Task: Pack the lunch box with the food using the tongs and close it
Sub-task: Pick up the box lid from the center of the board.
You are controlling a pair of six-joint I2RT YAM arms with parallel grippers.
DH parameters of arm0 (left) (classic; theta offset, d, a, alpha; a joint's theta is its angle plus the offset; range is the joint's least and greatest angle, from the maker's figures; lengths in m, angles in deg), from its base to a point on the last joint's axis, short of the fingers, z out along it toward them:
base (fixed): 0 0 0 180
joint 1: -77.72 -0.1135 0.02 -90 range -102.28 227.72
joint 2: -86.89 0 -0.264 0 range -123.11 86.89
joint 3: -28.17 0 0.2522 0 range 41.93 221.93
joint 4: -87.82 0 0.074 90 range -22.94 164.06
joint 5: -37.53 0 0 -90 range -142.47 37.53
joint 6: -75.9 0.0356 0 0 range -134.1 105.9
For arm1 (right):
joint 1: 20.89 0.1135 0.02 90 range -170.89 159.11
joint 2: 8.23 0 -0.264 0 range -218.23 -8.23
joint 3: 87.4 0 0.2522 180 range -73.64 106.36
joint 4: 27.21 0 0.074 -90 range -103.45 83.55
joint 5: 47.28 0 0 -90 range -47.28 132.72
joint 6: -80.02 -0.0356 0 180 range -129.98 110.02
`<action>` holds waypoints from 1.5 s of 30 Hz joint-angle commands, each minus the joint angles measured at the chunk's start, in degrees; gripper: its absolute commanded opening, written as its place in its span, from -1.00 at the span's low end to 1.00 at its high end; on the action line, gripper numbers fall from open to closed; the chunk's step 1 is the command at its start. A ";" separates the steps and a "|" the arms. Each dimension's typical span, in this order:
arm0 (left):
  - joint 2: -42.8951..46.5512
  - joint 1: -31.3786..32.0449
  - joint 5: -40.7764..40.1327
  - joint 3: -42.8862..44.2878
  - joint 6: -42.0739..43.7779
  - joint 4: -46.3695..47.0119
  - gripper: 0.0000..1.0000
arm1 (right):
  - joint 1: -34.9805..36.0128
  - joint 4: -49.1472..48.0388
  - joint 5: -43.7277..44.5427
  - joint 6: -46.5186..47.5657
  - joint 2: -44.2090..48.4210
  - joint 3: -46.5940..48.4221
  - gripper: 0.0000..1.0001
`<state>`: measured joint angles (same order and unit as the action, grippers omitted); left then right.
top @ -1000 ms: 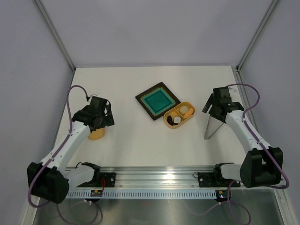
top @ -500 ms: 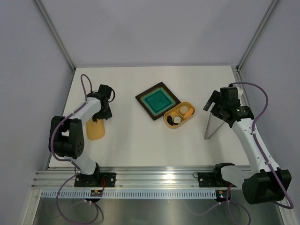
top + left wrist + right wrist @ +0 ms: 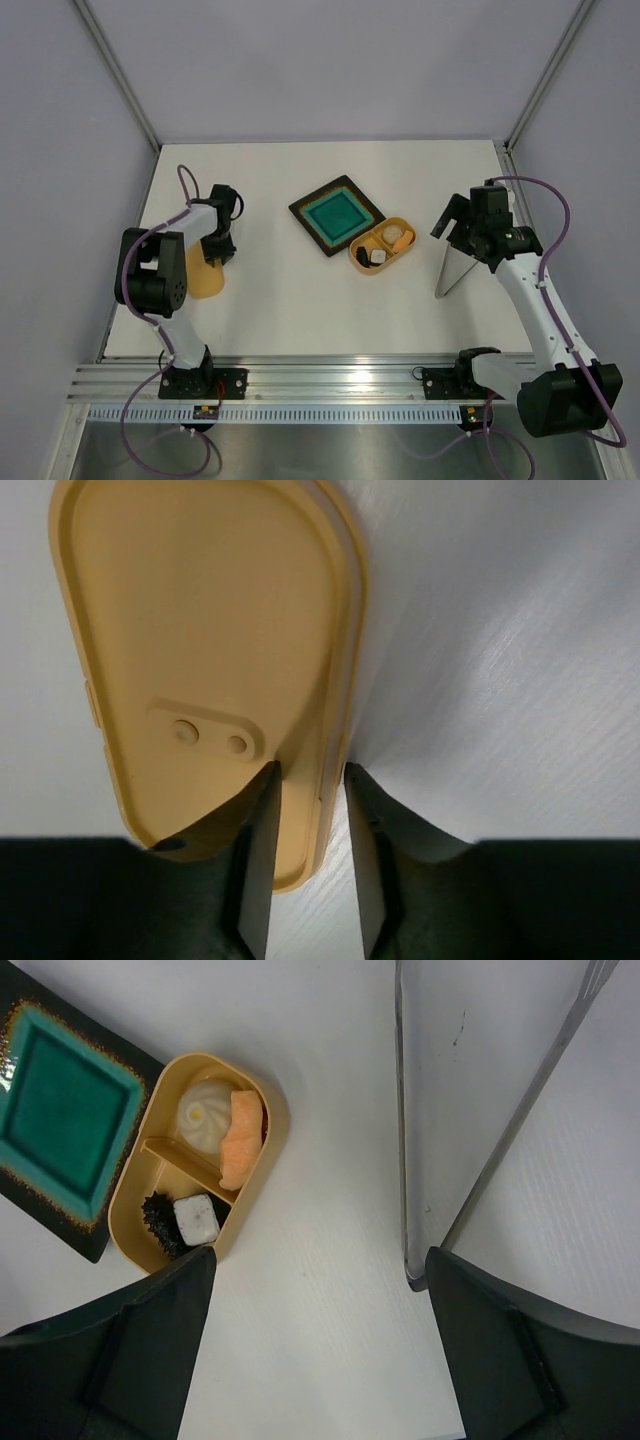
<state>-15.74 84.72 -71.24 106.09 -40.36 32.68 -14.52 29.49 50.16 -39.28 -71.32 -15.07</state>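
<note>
My left gripper [image 3: 310, 875] pinches the rim of the lid [image 3: 200, 650] lying flat near the table's [image 3: 300, 310] left edge. My right gripper [image 3: 315, 1335] hangs spread wide, holding nothing, over the tongs [image 3: 480, 1120]. Farther in, the box [image 3: 200, 1160] with food [image 3: 225, 1130] touches the plate [image 3: 60, 1120].

A square teal plate [image 3: 337, 216] with a dark rim lies flat on the white desk [image 3: 300, 300], between grey walls.

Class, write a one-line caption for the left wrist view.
Left gripper jaws pinching the rim of the yellow-orange lid.
</note>
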 commanded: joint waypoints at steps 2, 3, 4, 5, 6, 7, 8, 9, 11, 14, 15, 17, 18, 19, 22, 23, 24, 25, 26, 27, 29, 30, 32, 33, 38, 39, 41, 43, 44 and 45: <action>-1.34 -0.33 3.46 1.05 0.51 2.45 -0.50 | -0.22 -0.22 -1.20 -0.14 2.01 0.85 0.88; -1.69 -0.33 3.91 1.23 0.51 2.36 -0.54 | -0.22 -0.22 -1.38 -0.14 2.09 0.76 0.87; -2.22 -0.41 4.00 1.32 0.34 2.28 -0.64 | -0.22 -0.14 -1.46 -0.14 2.27 0.76 0.87; -2.22 -0.41 4.61 1.40 0.33 2.36 -0.65 | -0.22 -0.14 -1.73 -0.23 2.27 0.76 0.87; -2.22 -0.33 4.70 1.49 0.42 2.28 -0.66 | -0.22 -0.14 -1.73 -0.23 2.44 0.67 0.87; -1.88 -0.41 4.79 1.49 0.51 2.27 -0.80 | -0.22 -0.14 -1.82 -0.32 2.62 0.67 0.87; -1.52 -0.41 5.05 1.49 0.68 2.36 -0.88 | -0.22 0.04 -1.90 -0.41 2.71 0.59 0.87; -1.09 -0.33 5.58 1.49 0.86 2.19 -0.92 | -0.22 0.21 -1.99 -0.32 2.88 0.67 0.87; 1.28 -0.41 6.54 1.49 1.30 2.10 -1.00 | -0.22 0.30 -1.91 -0.32 3.06 0.67 0.87; 5.92 -0.33 10.22 0.35 1.91 2.97 -1.00 | -0.22 0.57 -1.99 -0.23 3.24 0.76 0.87; 7.08 -0.33 11.11 -0.69 2.00 3.15 -1.00 | -0.13 0.57 -1.99 -0.32 3.24 0.76 0.87; 10.50 -0.06 13.65 -1.67 2.00 3.68 -1.00 | -0.22 0.57 -2.25 -0.32 3.15 0.76 0.87; 11.39 0.11 14.54 -2.19 2.00 3.86 -1.00 | -0.22 0.48 -2.34 -0.41 3.15 0.76 0.87; 12.27 0.46 15.33 -3.07 1.92 4.03 -1.00 | -0.22 0.57 -2.52 -0.41 3.06 0.76 0.87; 14.38 1.60 18.41 -4.65 1.83 4.47 -1.00 | -0.22 0.39 -3.13 -0.58 2.71 1.02 0.87; 14.82 1.87 20.33 -5.01 1.74 4.65 -1.00 | -0.22 0.39 -3.31 -0.67 2.54 1.20 0.87; 16.04 2.22 21.30 -5.45 1.57 4.91 -1.00 | -0.22 0.31 -3.83 -0.58 2.45 1.46 0.87; 16.75 2.83 21.92 -5.80 1.39 5.09 -1.00 | -0.22 0.39 -4.27 -0.58 2.18 1.64 0.87; 17.46 3.19 22.89 -6.32 1.13 5.44 -1.00 | -0.22 0.39 -5.24 -0.76 2.09 1.81 0.87; 18.07 3.63 23.42 -6.59 0.86 5.61 -1.00 | -0.13 0.13 -5.85 -1.02 2.01 1.99 0.87; 19.57 4.77 24.73 -6.68 0.69 5.79 -1.00 | -0.04 -0.48 -8.83 -1.55 1.83 1.99 0.87; 20.01 5.12 25.44 -6.59 0.42 5.88 -1.00 | 0.22 -1.44 -9.54 -2.59 1.66 1.99 0.86; 20.45 5.56 28.32 -6.68 0.07 6.49 -1.00 | 1.97 -2.59 -10.86 -3.74 1.13 1.47 0.86; 20.54 5.65 29.13 -6.42 -0.45 6.58 -1.00 | 2.85 -3.47 -10.96 -4.79 0.78 1.29 0.86; 22.20 7.84 33.95 -5.54 -1.42 7.11 -1.00 | 10.74 -5.22 -8.76 -7.08 -2.65 1.64 0.86; 22.64 8.02 35.10 -5.54 -1.42 7.28 -1.00 | 11.81 -5.84 -8.76 -8.57 -3.00 1.29 0.86; 23.26 8.02 38.26 -5.89 -1.34 8.07 -1.00 | 14.09 -9.34 -10.68 -10.77 -3.70 0.50 0.86; 24.23 8.02 39.41 -6.33 -1.16 8.43 -1.00 | 15.33 -11.90 -12.53 -13.67 -5.10 -0.47 0.85; 24.32 8.11 40.38 -6.33 -0.99 8.25 -1.00 | 16.29 -13.57 -13.24 -14.20 -5.72 -0.47 0.86; 24.58 8.03 41.17 -6.33 -0.81 8.16 -1.00 | 18.22 -14.02 -13.33 -14.99 -6.51 0.31 0.85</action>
<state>6.05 92.79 -35.98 99.43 -41.17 38.12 0.89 21.60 39.50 -49.95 -76.35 -15.35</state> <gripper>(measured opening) 0.089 0.928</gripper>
